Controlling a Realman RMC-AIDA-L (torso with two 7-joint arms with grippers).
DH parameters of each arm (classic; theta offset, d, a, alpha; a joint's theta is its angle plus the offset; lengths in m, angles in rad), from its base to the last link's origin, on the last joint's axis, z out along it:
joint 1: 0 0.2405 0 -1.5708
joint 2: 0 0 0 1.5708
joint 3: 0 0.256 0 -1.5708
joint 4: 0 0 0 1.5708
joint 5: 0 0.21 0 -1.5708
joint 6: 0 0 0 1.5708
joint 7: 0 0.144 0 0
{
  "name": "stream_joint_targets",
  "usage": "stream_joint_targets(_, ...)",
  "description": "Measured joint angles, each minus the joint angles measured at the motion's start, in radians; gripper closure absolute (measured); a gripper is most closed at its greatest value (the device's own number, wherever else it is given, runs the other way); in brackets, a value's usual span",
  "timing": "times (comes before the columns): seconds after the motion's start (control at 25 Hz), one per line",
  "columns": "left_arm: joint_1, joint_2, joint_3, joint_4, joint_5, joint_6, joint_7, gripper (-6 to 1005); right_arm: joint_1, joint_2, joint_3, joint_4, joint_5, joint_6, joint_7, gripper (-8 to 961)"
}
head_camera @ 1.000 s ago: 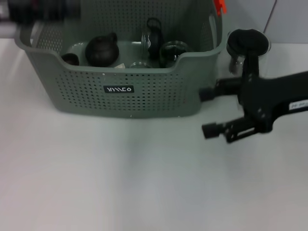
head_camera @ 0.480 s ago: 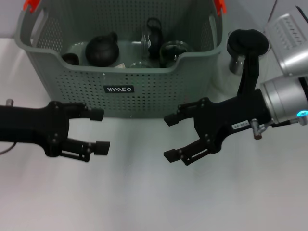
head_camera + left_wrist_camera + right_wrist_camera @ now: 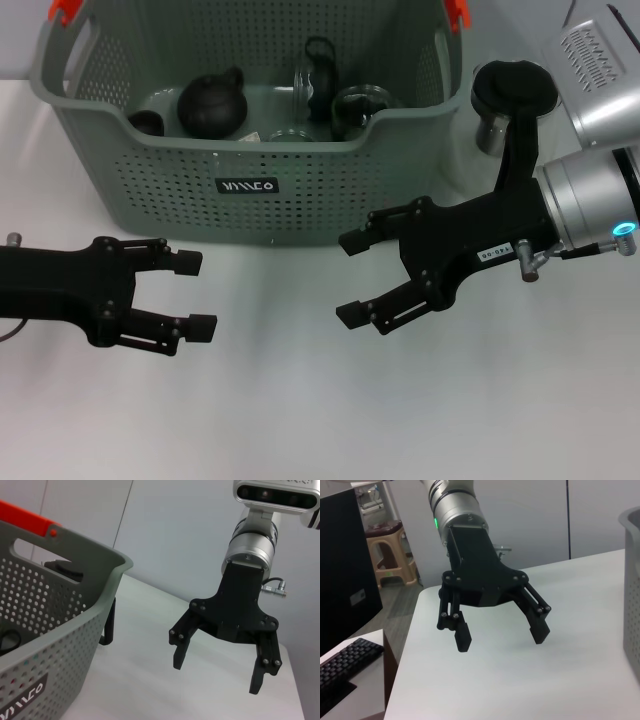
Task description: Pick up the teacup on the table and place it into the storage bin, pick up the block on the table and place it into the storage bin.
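left gripper (image 3: 190, 293): jaws apart, empty, over table (image 3: 300, 400)
right gripper (image 3: 350, 277): jaws apart, empty, near bin (image 3: 250, 185)
bin: holds dark teapot (image 3: 212, 102)

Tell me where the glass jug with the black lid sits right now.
In the head view, the glass jug with black lid and handle stands on the white table at the robot's right, just outside the grey perforated storage bin, behind the open right gripper.

Grey storage bin (image 3: 250, 190) at the table's (image 3: 300, 420) far edge, dark teapot (image 3: 211, 103) and glassware inside; black-lidded jug (image 3: 514, 95) beside it; left gripper (image 3: 192, 293) and right gripper (image 3: 350, 278) spread wide, facing, nearer front edge
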Motion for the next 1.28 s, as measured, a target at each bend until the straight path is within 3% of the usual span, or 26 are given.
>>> stream_joint_targets(1.28, -0.002, 0.002, 0.002, -0.002, 0.030, -0.001, 0.011, 48, 0.012, 0.002, -0.010, 0.000, 0.000, 0.028, -0.006, 6)
